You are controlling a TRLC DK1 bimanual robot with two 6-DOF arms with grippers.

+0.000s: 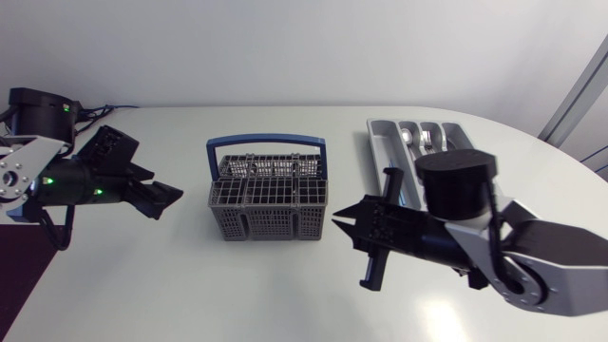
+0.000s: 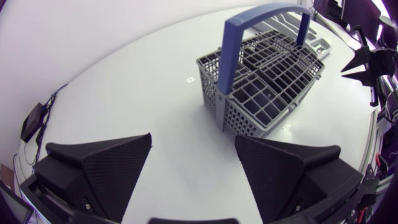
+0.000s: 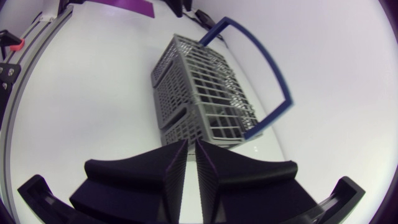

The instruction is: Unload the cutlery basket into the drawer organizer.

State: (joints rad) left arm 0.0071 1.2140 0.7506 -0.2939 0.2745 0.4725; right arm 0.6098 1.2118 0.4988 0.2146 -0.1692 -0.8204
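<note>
The basket stands in the middle of the bench, and the organizer lies just behind and to its right, well apart from our left hand. Spoons and forks already rest in the organizer's slots. As far as we can see into the basket's cells, nothing is left in them, so we judge the unloading done or nearly so.

Our left hand hangs beside the basket with its fingers spread wide and holds nothing. Our right hand sits just beside the basket's other end, its fingers drawn together to a thin slit, also bare.

To finish well, we would check every cell from above before retreating. For any straggler the right hand must open first, then come straight down, clear of the handle that arches over the middle, and lift straight up so the piece does not snag the mesh.

The basket is grey plastic lattice, light and likely to slide if nudged. Its handle is a smooth blue hoop. The organizer is a grey tray with long moulded channels, and the cutlery gleams like polished metal. The bench is white and smooth.
</note>
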